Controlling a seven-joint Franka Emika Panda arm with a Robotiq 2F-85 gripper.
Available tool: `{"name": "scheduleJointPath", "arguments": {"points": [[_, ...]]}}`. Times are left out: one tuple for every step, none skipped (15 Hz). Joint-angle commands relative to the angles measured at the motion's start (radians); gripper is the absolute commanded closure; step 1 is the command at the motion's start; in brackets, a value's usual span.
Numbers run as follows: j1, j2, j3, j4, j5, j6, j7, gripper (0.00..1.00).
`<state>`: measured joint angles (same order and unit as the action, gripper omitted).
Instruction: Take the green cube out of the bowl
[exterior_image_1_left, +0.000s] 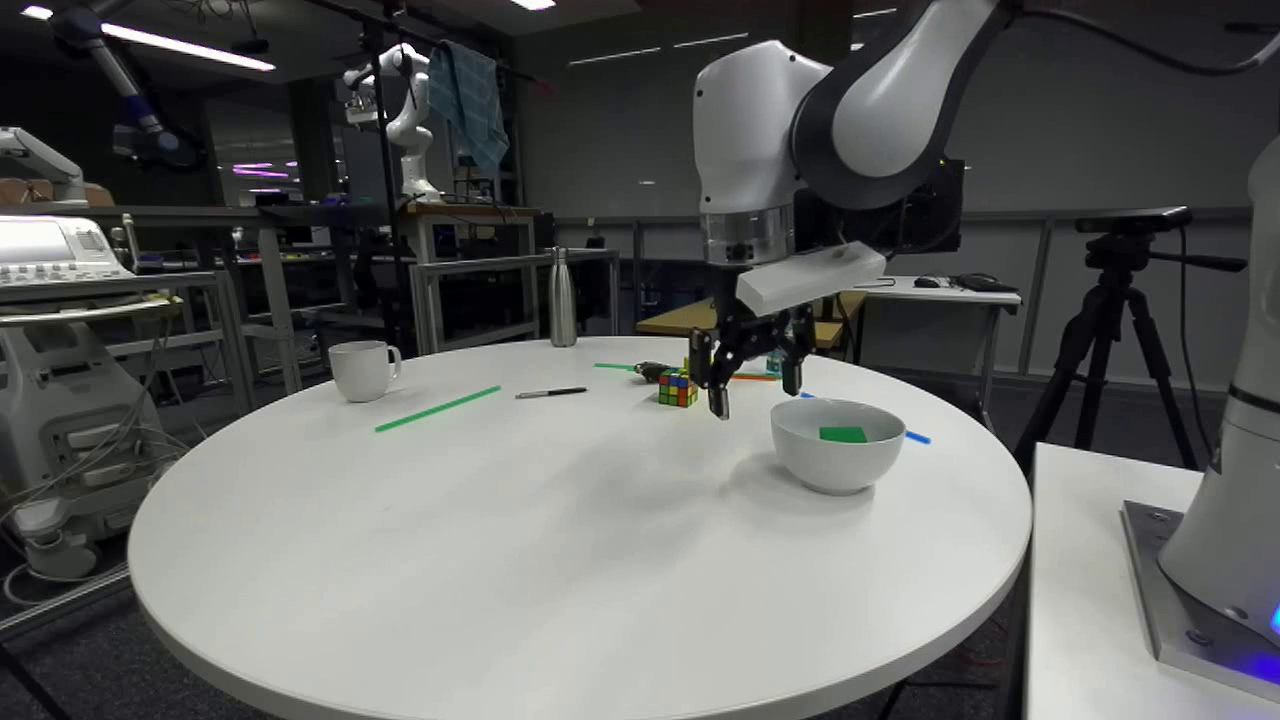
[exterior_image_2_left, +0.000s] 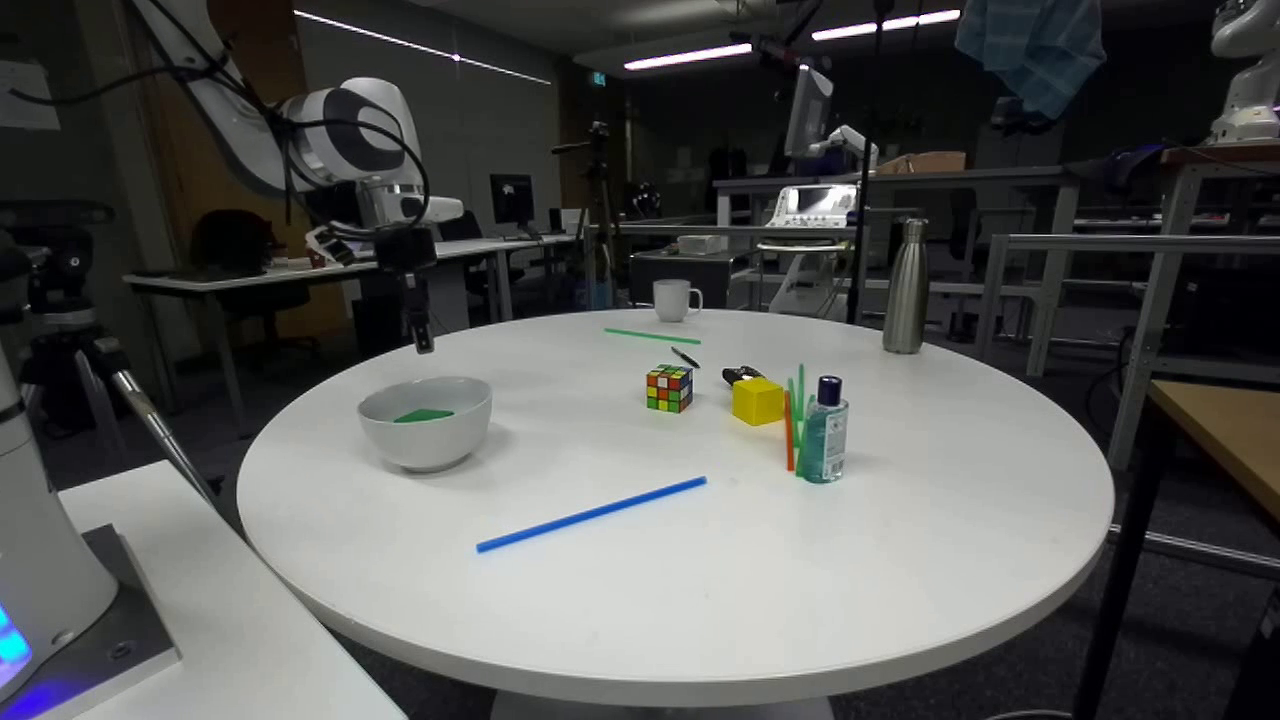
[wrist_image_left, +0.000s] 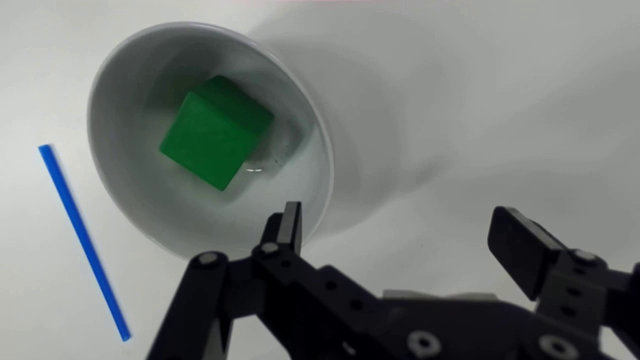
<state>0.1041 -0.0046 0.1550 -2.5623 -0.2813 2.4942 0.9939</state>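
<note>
The green cube (wrist_image_left: 215, 132) lies inside the white bowl (wrist_image_left: 125, 125), tilted against its inner side in the wrist view. In both exterior views only the top of the cube (exterior_image_1_left: 843, 434) (exterior_image_2_left: 424, 415) shows over the rim of the bowl (exterior_image_1_left: 838, 468) (exterior_image_2_left: 427, 446). The bowl stands upright on the white round table. My gripper (wrist_image_left: 397, 220) is open, with nothing between its fingers. It hangs above the table, higher than the bowl and off to its side, as an exterior view shows (exterior_image_1_left: 757, 393). In the wrist view the left finger overlaps the bowl's edge.
A blue stick (wrist_image_left: 84, 240) lies beside the bowl. A Rubik's cube (exterior_image_2_left: 669, 389), a yellow cube (exterior_image_2_left: 758, 401), a gel bottle (exterior_image_2_left: 826, 440) and thin sticks stand or lie farther off. A white mug (exterior_image_1_left: 361, 372), a steel bottle (exterior_image_1_left: 562, 300) and a pen (exterior_image_1_left: 552, 393) are on the far part.
</note>
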Motion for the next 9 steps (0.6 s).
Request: {"name": "scheduleJointPath", "arguments": {"points": [[0.006, 0.018, -0.014, -0.014, 0.016, 0.018, -0.051, 0.00], [0.007, 0.025, -0.015, -0.017, 0.018, 0.020, -0.054, 0.00], [0.008, 0.031, -0.015, -0.018, 0.019, 0.021, -0.057, 0.00], [0.009, 0.036, -0.015, -0.021, 0.020, 0.025, -0.060, 0.00], [0.010, 0.042, -0.015, -0.024, 0.023, 0.028, -0.062, 0.00], [0.012, 0.046, -0.015, -0.027, 0.025, 0.031, -0.063, 0.00], [0.013, 0.053, -0.016, -0.030, 0.027, 0.032, -0.063, 0.00], [0.015, 0.057, -0.016, -0.033, 0.030, 0.034, -0.062, 0.00], [0.017, 0.062, -0.016, -0.037, 0.033, 0.036, -0.061, 0.00]]}}
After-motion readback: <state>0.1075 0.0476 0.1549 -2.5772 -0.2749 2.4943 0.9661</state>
